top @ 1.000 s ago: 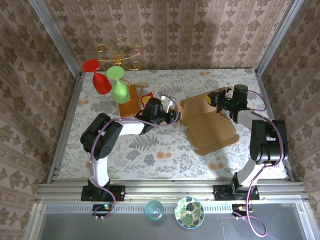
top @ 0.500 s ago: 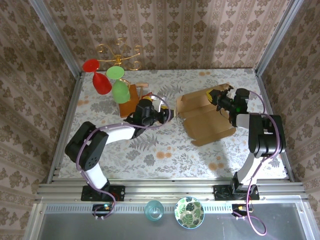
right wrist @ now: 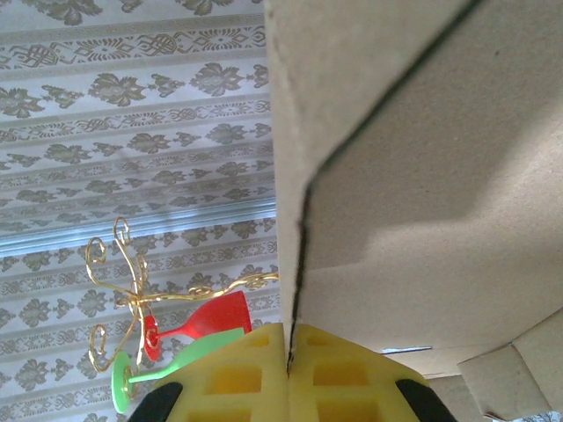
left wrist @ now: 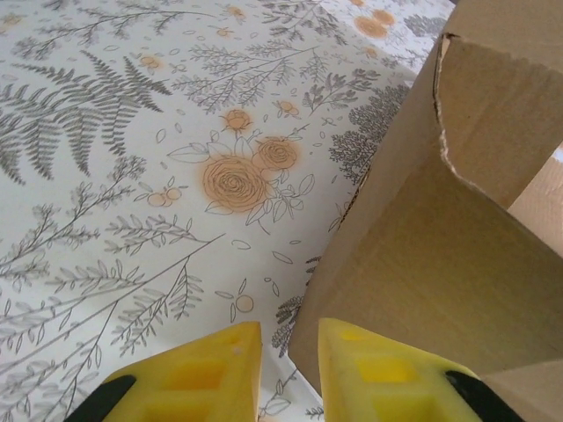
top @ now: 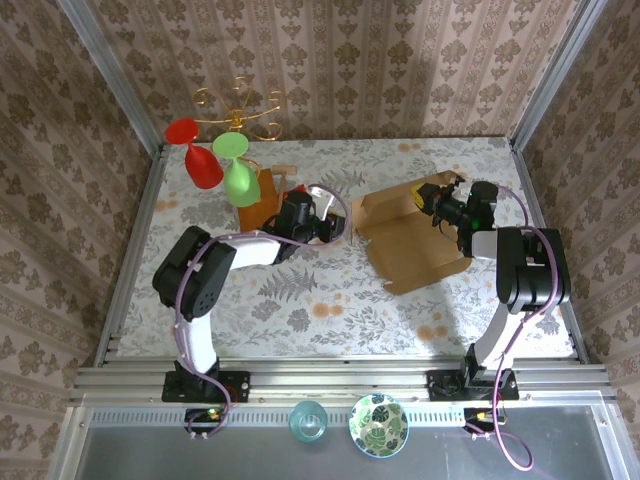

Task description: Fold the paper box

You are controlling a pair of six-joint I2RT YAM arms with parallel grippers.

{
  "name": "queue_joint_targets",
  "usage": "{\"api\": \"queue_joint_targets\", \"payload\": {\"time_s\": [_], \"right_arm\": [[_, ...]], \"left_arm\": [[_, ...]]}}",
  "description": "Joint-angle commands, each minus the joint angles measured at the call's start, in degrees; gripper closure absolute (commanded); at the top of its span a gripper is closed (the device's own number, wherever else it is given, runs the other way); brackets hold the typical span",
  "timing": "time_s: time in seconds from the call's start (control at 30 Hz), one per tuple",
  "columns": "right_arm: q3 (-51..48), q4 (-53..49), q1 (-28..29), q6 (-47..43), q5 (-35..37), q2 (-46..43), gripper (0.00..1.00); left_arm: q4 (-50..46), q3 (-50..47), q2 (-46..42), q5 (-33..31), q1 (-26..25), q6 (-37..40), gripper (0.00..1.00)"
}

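The paper box is a brown cardboard sheet, partly folded, lying right of the table's middle with its far flaps raised. My right gripper is shut on a raised flap at the box's far right. In the right wrist view the cardboard edge is pinched between the gripper's yellow fingers. My left gripper is low at the box's left edge. In the left wrist view that gripper is open by a narrow gap. The box wall's lower corner is just ahead of that gap, in front of the right finger.
A wooden block stands at the back left, close behind the left gripper. A gold wire rack with a red glass and a green glass is behind it. A bowl and a tumbler sit below the front rail.
The left jaws have narrowed beside the box's left edge, and the left arm's elbow has shifted. The right gripper has kept its pinch on the flap, and the box has shifted slightly.
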Motion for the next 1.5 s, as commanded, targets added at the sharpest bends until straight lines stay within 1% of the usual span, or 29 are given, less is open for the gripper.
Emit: {"api": "queue_joint_targets", "payload": {"time_s": [0.0,0.17,0.27,0.67,0.83,1.23,1.47], "right_arm": [[0.1,-1.41,-0.46,-1.6,-2.1,0.51,1.0],[0.42,-1.47,-0.47,-1.61,-2.14,1.01,1.0],[0.84,-1.59,-0.44,-1.53,-2.16,1.26,1.0],[0.93,-0.8,-0.48,-1.16,-1.76,1.81,1.0],[0.95,0.3,-0.46,-0.56,-1.67,1.88,1.0],[0.31,4.11,-0.46,1.21,-1.75,2.62,1.0],[0.16,3.96,-0.48,1.13,-1.67,2.71,1.0]], "left_arm": [[-0.91,2.96,2.37,4.83,-0.07,7.47,0.76],[-2.04,4.98,4.36,9.31,-0.84,10.96,0.77],[-3.02,5.28,4.39,10.01,-1.88,12.52,0.77],[0.1,6.07,5.42,8.58,-3.96,8.62,0.76],[0.77,6.27,4.87,8.08,-5.31,7.89,0.73],[1.84,7.6,5.89,6.72,-6.04,5.97,0.71],[1.87,8.97,7.25,3.44,-7.07,5.08,0.62]]}}
